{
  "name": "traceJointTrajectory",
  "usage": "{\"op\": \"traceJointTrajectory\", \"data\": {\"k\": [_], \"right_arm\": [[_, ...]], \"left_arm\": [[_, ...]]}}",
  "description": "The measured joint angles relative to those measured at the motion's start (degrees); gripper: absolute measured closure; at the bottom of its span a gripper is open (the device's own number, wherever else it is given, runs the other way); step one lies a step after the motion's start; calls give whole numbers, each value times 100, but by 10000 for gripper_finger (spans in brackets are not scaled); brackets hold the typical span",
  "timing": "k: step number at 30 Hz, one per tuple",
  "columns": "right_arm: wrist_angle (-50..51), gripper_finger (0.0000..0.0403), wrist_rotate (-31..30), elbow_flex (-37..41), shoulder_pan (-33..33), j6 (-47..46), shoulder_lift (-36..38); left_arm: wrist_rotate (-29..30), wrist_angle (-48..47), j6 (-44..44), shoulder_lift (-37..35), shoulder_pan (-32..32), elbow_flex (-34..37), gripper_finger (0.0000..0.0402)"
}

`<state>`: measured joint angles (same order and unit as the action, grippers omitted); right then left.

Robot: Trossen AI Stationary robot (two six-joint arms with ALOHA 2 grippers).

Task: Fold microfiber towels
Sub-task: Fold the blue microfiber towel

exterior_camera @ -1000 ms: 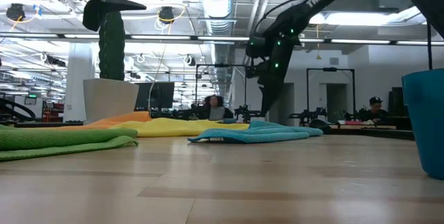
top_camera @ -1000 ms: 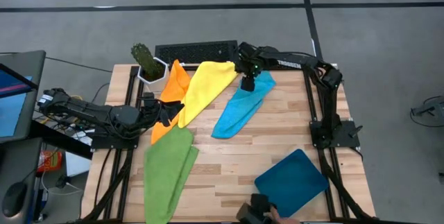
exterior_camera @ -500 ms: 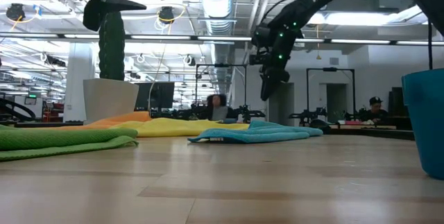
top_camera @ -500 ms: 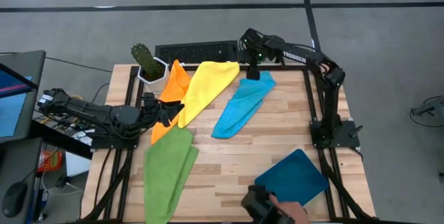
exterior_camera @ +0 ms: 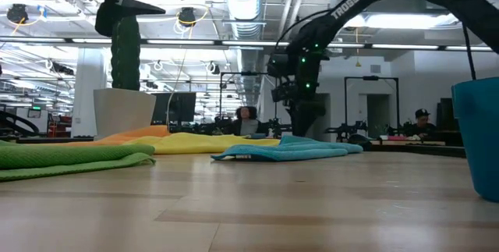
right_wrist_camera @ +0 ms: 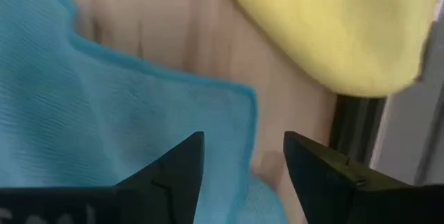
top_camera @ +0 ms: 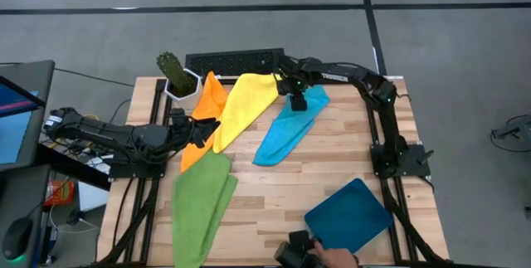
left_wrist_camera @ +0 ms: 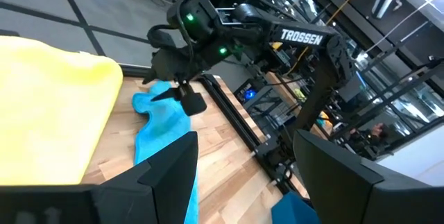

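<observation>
Step in hand: as I judge it, the right gripper [top_camera: 296, 99] is lining up to take the far corner of the light blue towel [top_camera: 286, 129] and begin a fold.
Right gripper: released, jaws parted with nothing between them, poised over the blue towel's far end close to the yellow towel [top_camera: 246, 104]; the right wrist view shows the blue corner [right_wrist_camera: 236, 106] just ahead of the fingers [right_wrist_camera: 170, 172].
Left gripper: released and empty — it waits at the tabletop's [top_camera: 332, 164] left edge, by the orange towel [top_camera: 207, 106] [top_camera: 197, 133].
Towels: orange, yellow and light blue fan out side by side across the far half of the tabletop; the green towel [top_camera: 199, 206] lies at the near left, its far end touching the orange one.
Tray: the dark teal tray [top_camera: 348, 214] sits at the near right, well apart from the towels.
How to do it well: come down squarely on the blue corner alone, clear of the yellow edge — pinch a single layer, lift only enough to free it, then carry it along the towel's length so the edges meet.
Risk: a grip too near the yellow cloth could drag both.
</observation>
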<state>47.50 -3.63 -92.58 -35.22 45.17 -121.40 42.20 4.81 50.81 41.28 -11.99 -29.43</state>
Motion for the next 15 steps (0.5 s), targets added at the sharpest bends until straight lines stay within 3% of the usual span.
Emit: {"op": "traceJointTrajectory", "data": {"k": [10, 15], "right_arm": [[-150, 188, -116, -11, -8, 14, 11], [46, 201, 340, -16, 299, 30, 383]], "left_arm": [[-183, -25, 0, 0, 214, 0, 170], [-425, -56, -14, 0, 322, 0, 170]]}}
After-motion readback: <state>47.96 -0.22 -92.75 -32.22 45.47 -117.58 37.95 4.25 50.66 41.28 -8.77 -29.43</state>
